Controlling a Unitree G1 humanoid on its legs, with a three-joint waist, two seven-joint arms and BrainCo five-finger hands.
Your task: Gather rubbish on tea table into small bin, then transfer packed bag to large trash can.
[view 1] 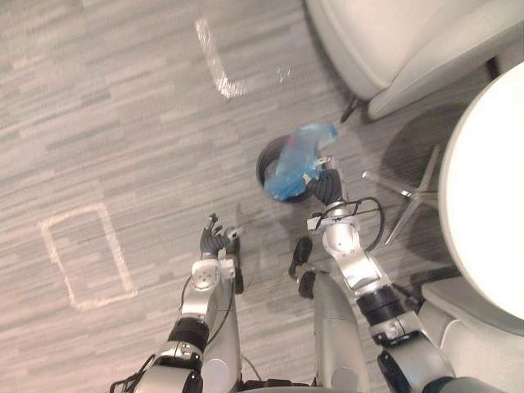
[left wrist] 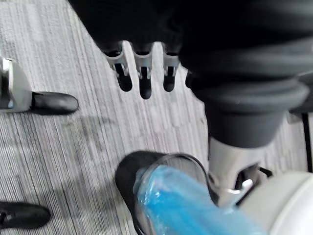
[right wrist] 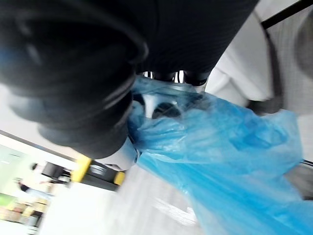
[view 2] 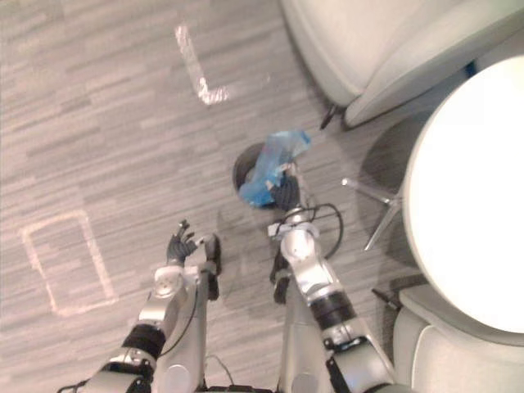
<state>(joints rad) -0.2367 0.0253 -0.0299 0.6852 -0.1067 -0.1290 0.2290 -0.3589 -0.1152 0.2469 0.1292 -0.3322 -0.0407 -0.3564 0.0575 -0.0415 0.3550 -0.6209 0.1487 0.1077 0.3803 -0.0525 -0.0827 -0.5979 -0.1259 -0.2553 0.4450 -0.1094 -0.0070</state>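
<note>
A small black bin (view 1: 268, 160) stands on the carpet beside the tea table. A blue plastic bag (view 1: 296, 160) rises out of it, stretched up and to the right. My right hand (view 1: 326, 185) is at the bin's near rim, its fingers curled into the blue bag (right wrist: 220, 147), bunching the film. The bag (left wrist: 190, 205) and the bin's rim (left wrist: 128, 169) also show past my left hand's fingers (left wrist: 142, 73). My left hand (view 1: 214, 242) hangs over bare carpet to the left of the bin, fingers relaxed and holding nothing.
The round white tea table (view 1: 483, 205) fills the right side, with its metal legs (view 1: 409, 195) close to the bin. A pale armchair (view 1: 409, 41) stands behind the bin. White tape marks (view 1: 86, 254) lie on the carpet to the left.
</note>
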